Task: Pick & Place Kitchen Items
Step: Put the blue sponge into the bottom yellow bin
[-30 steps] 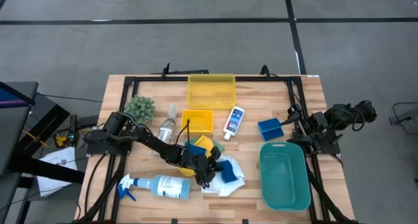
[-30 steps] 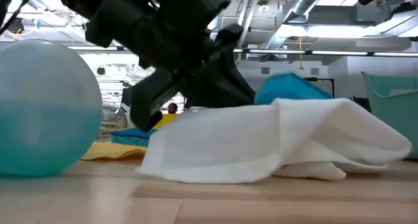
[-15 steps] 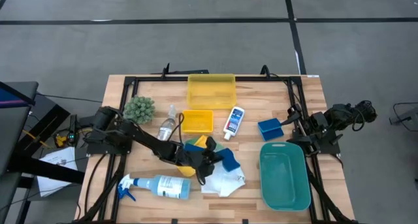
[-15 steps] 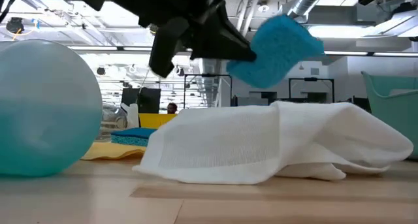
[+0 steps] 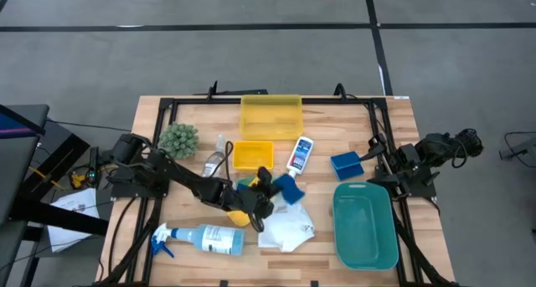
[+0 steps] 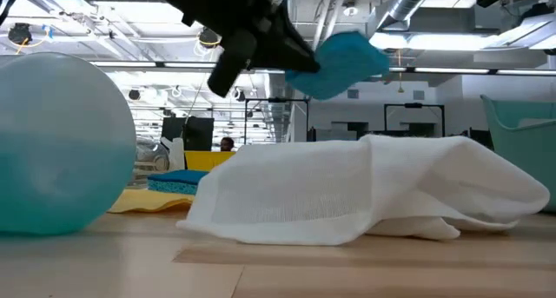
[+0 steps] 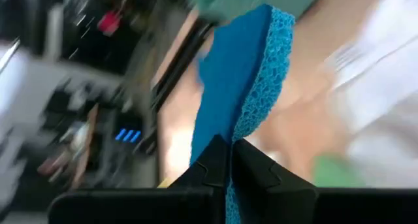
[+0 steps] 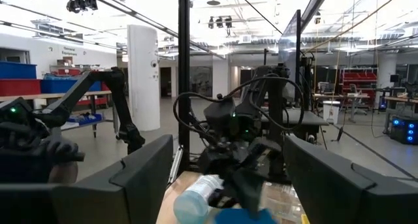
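A blue sponge (image 5: 287, 187) hangs in the air above the white cloth (image 5: 285, 230), with my left gripper (image 5: 266, 185) shut on it. The low view shows the sponge (image 6: 343, 63) well clear of the cloth (image 6: 365, 194). A second blue sponge (image 5: 345, 164) lies flat on the table at the right. The blue-white spray bottle (image 5: 205, 238) lies on its side near the front edge. The small white blue-labelled bottle (image 5: 299, 156) also lies on its side. My right gripper (image 8: 228, 145) waits open at the table's right edge. My left gripper pinches one end of the sponge (image 7: 230, 149) between its two fingers (image 7: 212, 165). The fingers come from the table's left, slanting a little downward. The sponge sticks out beyond them on edge and tilted, lifted clear of the cloth and the table.
Two yellow trays (image 5: 270, 114) (image 5: 252, 155) stand at the far middle and a teal bin (image 5: 366, 224) at the near right. A green plant (image 5: 178, 139) and a clear spray bottle (image 5: 216, 159) are at the left. A yellow cloth (image 5: 241, 216) lies under my left arm.
My left gripper has risen from the white cloth with the blue sponge and drawn a little toward the far edge. It has tipped from pointing more steeply down to slanting a little downward. The sponge is now lifted clear; the cloth has stayed in place.
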`<state>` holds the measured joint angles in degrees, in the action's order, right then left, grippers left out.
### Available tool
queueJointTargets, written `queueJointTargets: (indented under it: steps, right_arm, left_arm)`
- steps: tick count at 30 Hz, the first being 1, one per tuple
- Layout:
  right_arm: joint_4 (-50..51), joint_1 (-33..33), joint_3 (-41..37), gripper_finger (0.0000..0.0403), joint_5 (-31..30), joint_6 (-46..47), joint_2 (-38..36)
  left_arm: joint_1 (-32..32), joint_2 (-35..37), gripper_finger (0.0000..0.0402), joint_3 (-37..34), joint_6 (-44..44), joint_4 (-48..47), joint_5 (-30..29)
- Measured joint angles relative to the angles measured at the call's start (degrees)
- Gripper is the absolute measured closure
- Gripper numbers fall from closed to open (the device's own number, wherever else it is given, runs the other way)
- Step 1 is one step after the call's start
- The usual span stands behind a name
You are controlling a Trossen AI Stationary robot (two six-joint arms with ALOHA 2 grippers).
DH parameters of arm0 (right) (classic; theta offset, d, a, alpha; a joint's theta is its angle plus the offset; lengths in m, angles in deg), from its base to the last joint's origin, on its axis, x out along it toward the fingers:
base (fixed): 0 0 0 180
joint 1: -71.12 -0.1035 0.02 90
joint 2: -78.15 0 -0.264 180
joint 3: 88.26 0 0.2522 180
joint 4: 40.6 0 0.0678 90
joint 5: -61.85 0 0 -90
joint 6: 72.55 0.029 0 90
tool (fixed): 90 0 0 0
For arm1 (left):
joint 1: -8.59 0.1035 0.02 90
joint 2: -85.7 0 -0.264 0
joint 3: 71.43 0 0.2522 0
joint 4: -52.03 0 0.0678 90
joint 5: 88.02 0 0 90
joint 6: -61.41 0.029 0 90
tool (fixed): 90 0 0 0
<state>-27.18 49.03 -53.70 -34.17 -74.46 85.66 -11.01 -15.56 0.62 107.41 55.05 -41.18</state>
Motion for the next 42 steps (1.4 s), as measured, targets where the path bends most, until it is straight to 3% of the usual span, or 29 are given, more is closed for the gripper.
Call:
queueJointTargets:
  steps: [5, 10, 15, 19, 23, 27, 35, 42]
  right_arm:
    - [0.3, 0.0, 0.02, 0.0121, 0.0, -1.84, 4.06]
    - [-3.15, 0.0, 0.02, 0.0121, 0.0, -8.03, 12.14]
    - [-8.25, 0.0, 0.02, 0.0121, -0.86, -16.29, 21.04]
    - [-9.7, -0.02, 0.7, 0.0121, -6.3, -21.63, 28.23]
    - [-9.01, -0.02, 4.28, 0.0121, -12.02, -22.53, 36.17]
    - [-8.69, -0.04, 8.49, 0.0121, -13.24, -22.55, 44.53]
    - [-8.52, -0.79, 16.63, 0.0121, -24.21, -26.99, 61.33]
    - [-3.7, -2.09, 23.33, 0.0121, -35.77, -27.45, 71.0]
  left_arm:
    - [0.1, 0.05, 0.0398, 0.02, -3.2, -0.27, -13.28]
    - [0.38, 0.05, 0.0398, 0.02, -8.57, -1.76, -20.23]
    - [0.38, 0.05, 0.0396, -0.01, -9.57, -2.37, -20.43]
    - [0.38, 0.05, 0.0398, 0.0, -11.08, -3.1, -19.96]
    - [0.38, 0.05, 0.0396, -0.01, -12.47, -5.12, -17.95]
    - [0.38, 0.05, 0.0397, -0.01, -13.94, -5.54, -17.74]
    - [0.38, 0.05, 0.0396, -0.01, -15.25, -6.19, -17.63]
    - [0.38, 0.05, 0.0397, -0.01, -15.75, -6.32, -17.55]
